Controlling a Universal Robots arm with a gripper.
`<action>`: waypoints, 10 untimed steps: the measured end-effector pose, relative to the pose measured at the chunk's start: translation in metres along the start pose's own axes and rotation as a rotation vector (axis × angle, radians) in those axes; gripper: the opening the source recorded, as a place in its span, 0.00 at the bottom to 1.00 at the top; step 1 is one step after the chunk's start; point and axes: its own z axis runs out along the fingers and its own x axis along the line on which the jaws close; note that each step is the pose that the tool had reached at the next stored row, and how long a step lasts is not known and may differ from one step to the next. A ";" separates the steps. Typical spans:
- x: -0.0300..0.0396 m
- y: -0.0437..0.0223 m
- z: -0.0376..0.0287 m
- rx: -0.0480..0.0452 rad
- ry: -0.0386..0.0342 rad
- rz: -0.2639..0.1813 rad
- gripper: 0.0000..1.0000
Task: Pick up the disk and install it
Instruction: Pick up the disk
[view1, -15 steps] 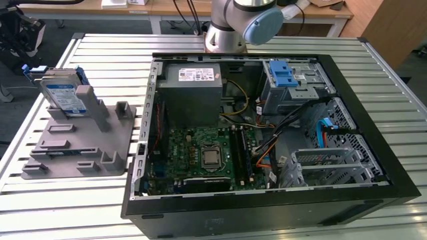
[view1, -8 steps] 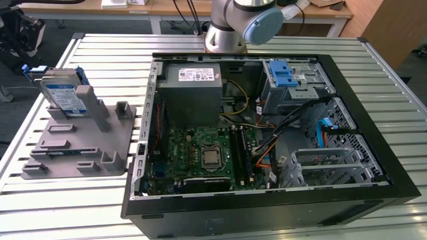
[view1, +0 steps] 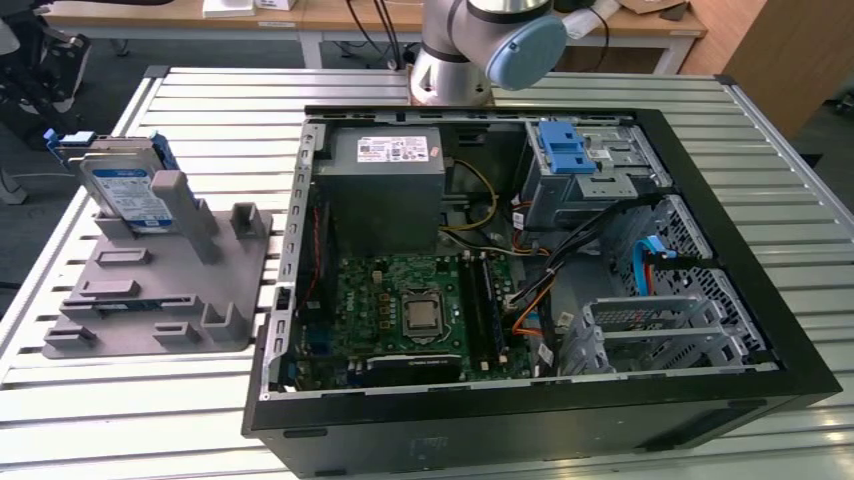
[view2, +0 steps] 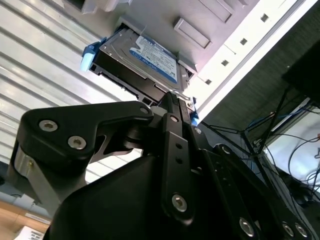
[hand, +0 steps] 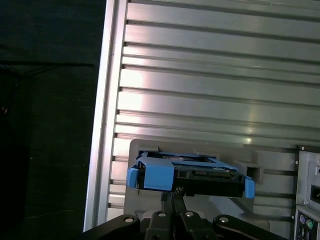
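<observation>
While the disk (view1: 127, 190) stands on edge in the upper left of the exterior view, slotted between the posts of a grey moulded fixture (view1: 160, 300), nothing has been lifted yet. Its labelled face leans slightly back and its blue carrier frame is clear along the top. That pose looks chosen so that fingers coming from above can reach an exposed edge rather than a drive lying flat on the slatted aluminium table (view1: 134, 420).

In both wrist views the gripper (view2: 172, 97) (hand: 173, 192) points at the disk (view2: 150, 55) (hand: 190, 172). Its fingertips are drawn together with nothing between them, lined up on the middle of the drive's near edge. Whether the tips touch the carrier or stop short of it, I cannot tell.

Across the centre and right of the exterior view lies the open computer case (view1: 747, 200), on its side with the panel off. This probably gives access to its bays from overhead. A bare metal drive cage (view1: 654, 325) sits at the case's lower right, well apart from the disk. As a judgement, the work stands at the approach to the pick.
</observation>
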 end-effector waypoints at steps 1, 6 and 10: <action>0.0000 0.0000 0.0000 -0.0002 0.0004 -0.009 0.15; 0.0000 0.0000 0.0000 -0.0006 0.0011 -0.024 0.15; 0.0000 0.0000 0.0001 -0.0006 0.0010 -0.025 0.15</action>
